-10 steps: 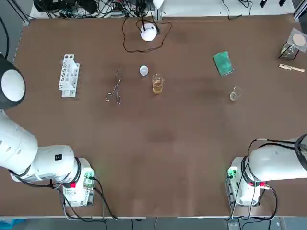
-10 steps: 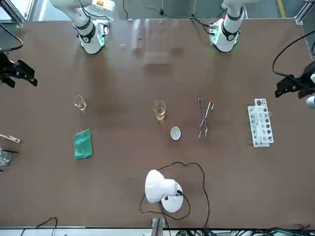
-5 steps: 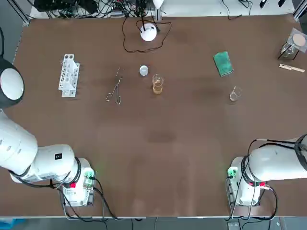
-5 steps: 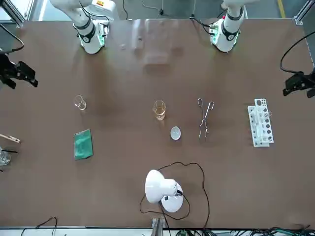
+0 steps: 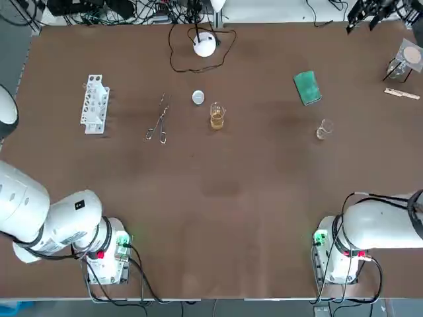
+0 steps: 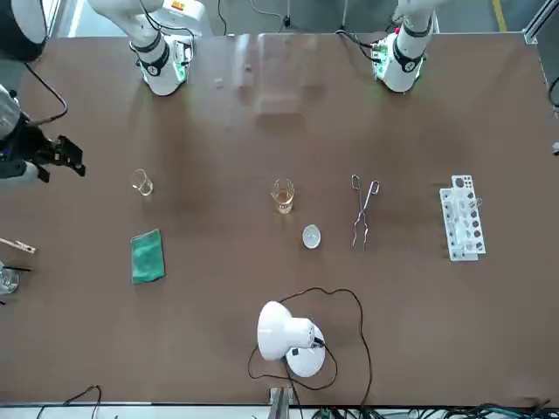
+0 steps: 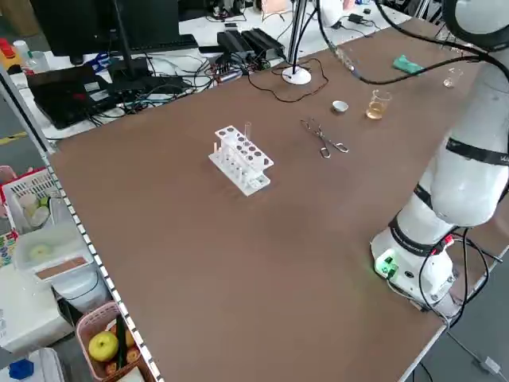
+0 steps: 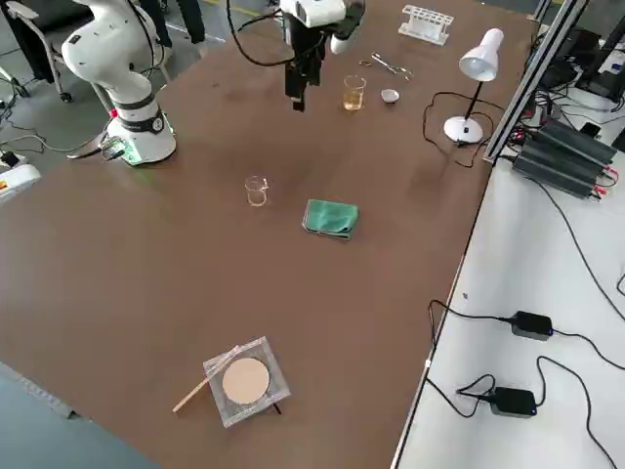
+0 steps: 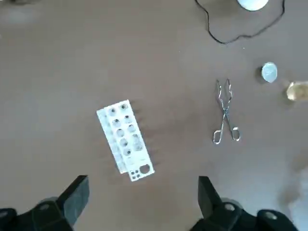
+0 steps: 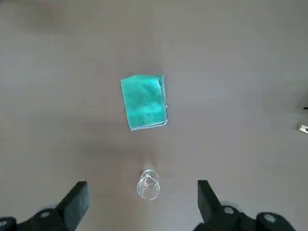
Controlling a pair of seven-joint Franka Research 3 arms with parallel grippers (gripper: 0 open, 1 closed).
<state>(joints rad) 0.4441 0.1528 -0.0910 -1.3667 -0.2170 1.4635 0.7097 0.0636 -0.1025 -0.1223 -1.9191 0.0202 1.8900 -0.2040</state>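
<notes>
Both grippers hang high above the table, open and empty. My right gripper [image 10: 142, 207] looks straight down on a green cloth [image 10: 143, 102] and a small empty glass beaker [image 10: 147, 185]; it shows as a dark shape [image 6: 57, 157] at the table's side and above the table [image 8: 298, 83]. My left gripper [image 9: 142, 207] looks down on a white test-tube rack [image 9: 125, 143] and metal tongs [image 9: 225, 120]. A beaker of amber liquid [image 5: 217, 117] and a small white cap [image 5: 198, 98] sit mid-table beside the tongs [image 5: 158, 122].
A white desk lamp [image 5: 205, 45] with a looped black cable stands at the far edge. A wire gauze with a round disc [image 5: 410, 56] and a wooden clothespin [image 5: 402, 94] lie at the far right. Both arm bases [image 5: 106, 254] stand at the near edge.
The left gripper has slid off the front view's right edge. The right gripper has moved slightly inward towards the table, and now shows at the top view's far right corner.
</notes>
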